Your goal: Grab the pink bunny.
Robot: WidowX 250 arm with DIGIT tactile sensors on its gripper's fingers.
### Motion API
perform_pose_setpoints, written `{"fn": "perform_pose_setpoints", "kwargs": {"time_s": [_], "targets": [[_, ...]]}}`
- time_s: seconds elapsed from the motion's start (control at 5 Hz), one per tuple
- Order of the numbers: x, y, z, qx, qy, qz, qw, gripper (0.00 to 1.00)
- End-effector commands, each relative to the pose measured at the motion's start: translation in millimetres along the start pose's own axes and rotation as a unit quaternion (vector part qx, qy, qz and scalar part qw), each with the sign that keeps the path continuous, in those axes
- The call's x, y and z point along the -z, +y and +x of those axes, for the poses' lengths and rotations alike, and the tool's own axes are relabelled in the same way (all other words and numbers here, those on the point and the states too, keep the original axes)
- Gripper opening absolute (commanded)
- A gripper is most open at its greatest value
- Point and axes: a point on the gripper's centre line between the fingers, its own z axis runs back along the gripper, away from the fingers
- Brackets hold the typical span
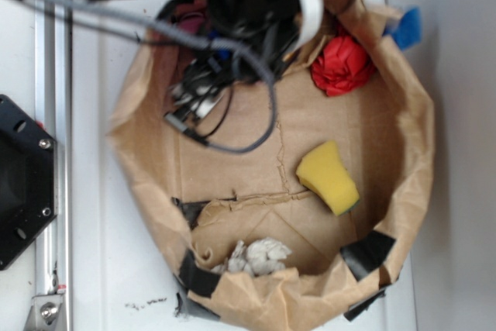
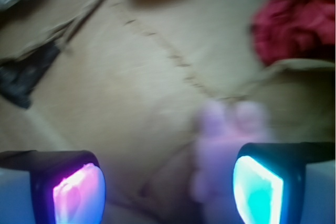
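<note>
In the wrist view the pink bunny shows as a blurred pale-pink shape on the brown paper, lying just inside the right finger. My gripper is open, its two glowing pads wide apart with the bunny between them, nearer the cyan pad. In the exterior view the arm and its cables cover the far left part of the paper basin, and the bunny is hidden beneath them.
A red crumpled paper ball lies at the back right of the brown paper basin. A yellow sponge wedge sits mid-right. Crumpled white paper rests at the front. A blue object is outside the rim.
</note>
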Motion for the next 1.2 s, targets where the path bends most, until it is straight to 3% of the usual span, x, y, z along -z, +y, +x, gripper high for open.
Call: {"fn": "perform_pose_setpoints", "kwargs": {"time_s": [0.0,0.4,1.0], "targets": [[-18.2,-7.6,15.5,0.032,-0.023,0.036,0.999,1.0],[-3.3,15.2,12.7,0.029,-0.007,0.064,0.997,1.0],[23.7,28.2,-5.2,0.025,0.04,0.101,0.994,1.0]]}}
